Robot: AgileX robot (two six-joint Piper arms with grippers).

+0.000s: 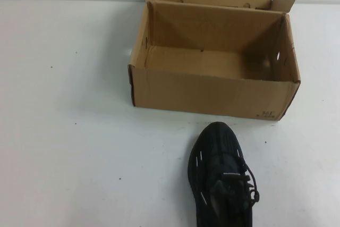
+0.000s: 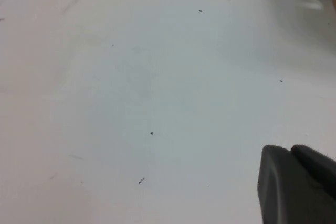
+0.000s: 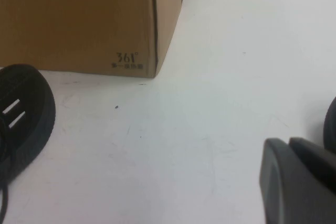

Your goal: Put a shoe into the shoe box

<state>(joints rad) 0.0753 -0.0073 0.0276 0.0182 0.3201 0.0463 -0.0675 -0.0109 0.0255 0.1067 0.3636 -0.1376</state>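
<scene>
The right gripper (image 3: 299, 182) shows only as a dark finger part at the edge of its wrist view, low over the white table (image 3: 220, 77), near the printed corner of the shoe box (image 3: 79, 19). It is closed and empty. The left gripper (image 2: 296, 184) shows in the same way in its own wrist view, over bare table; no box is visible there, and it is also closed and empty. Neither arm appears in the high view.

The shoe box (image 1: 212, 94) stands open, its flaps upright, and nothing lies inside it. The shoe (image 1: 220, 179) lies on the table in front of the box's near wall, close to the printed corner, with its toe pointing toward the box and a small gap between them. Its heel is cut off by the edge of the high view.

The task seems to be at its first step: the shoe is not yet grasped. The right gripper is nearer to the shoe, so the next move probably calls for this arm to reach over the shoe, take it around the laced middle or the collar, lift it above the near wall, and lower it lengthwise into the box.
</scene>
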